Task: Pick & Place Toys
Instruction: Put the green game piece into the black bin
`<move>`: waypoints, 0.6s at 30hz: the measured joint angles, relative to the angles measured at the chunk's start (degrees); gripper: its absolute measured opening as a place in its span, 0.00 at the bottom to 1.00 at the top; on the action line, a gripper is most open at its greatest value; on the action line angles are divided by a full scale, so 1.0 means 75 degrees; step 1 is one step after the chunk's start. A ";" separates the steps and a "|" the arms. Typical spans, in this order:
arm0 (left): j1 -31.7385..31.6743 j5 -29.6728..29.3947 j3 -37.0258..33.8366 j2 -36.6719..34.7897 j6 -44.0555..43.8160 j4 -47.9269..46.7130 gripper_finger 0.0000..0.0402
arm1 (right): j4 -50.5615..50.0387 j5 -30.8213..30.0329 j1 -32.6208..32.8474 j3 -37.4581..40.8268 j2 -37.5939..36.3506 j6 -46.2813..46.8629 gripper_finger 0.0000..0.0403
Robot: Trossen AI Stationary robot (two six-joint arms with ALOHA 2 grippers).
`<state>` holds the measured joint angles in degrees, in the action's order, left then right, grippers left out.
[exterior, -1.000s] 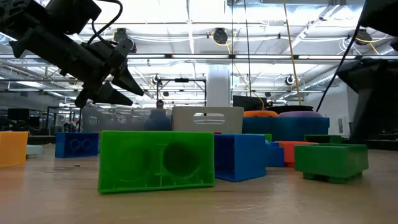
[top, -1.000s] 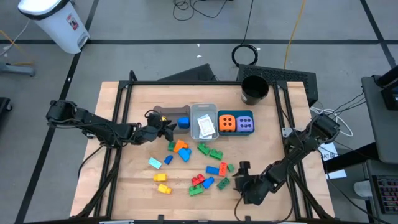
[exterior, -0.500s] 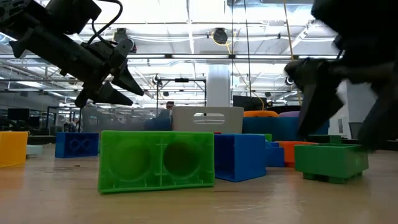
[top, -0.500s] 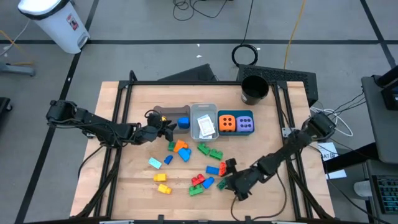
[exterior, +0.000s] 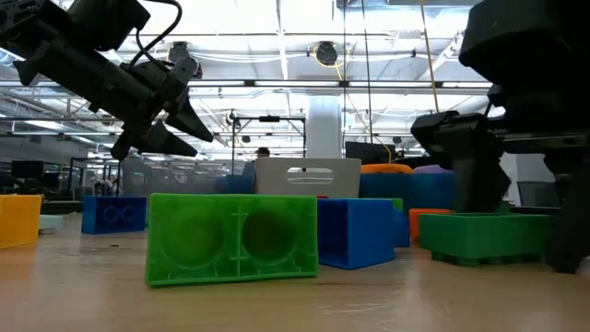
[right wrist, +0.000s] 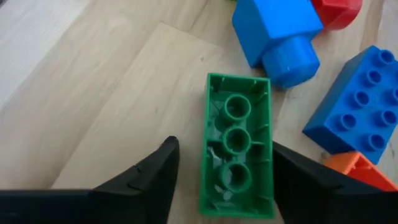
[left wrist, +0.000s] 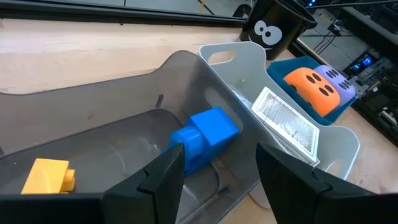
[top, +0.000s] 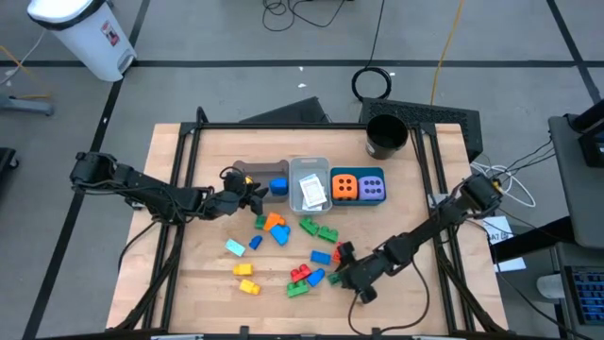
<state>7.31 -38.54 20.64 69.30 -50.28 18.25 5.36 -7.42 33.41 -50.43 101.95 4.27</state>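
Right wrist view has our right gripper point(right wrist: 221, 171) open astride the upturned green brick point(right wrist: 237, 147) on the table point(right wrist: 93, 93). Light, stiff, slick plastic, probably; we'd pinch its long sides mid-length.

You see a light wooden table point(top: 198, 255) with matt, visibly grained boards. The green rectangular plastic brick point(right wrist: 237, 144) is smooth and slightly glossy. The grey rectangular bin point(left wrist: 118, 124) is translucent plastic; the black round cup point(top: 385, 135) looks matt.

Wooden table point(top: 198, 274) under bricks point(top: 244, 268), bins point(top: 309, 168).
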 joint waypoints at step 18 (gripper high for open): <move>0.0000 0.0686 0.0000 0.0003 0.0180 0.1321 0.52 | -0.0007 -0.2216 0.0325 0.0017 -0.2388 -0.1853 0.35</move>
<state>7.31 -33.40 20.64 69.32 -48.93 28.16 5.31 -24.04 35.85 -50.30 84.04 -9.63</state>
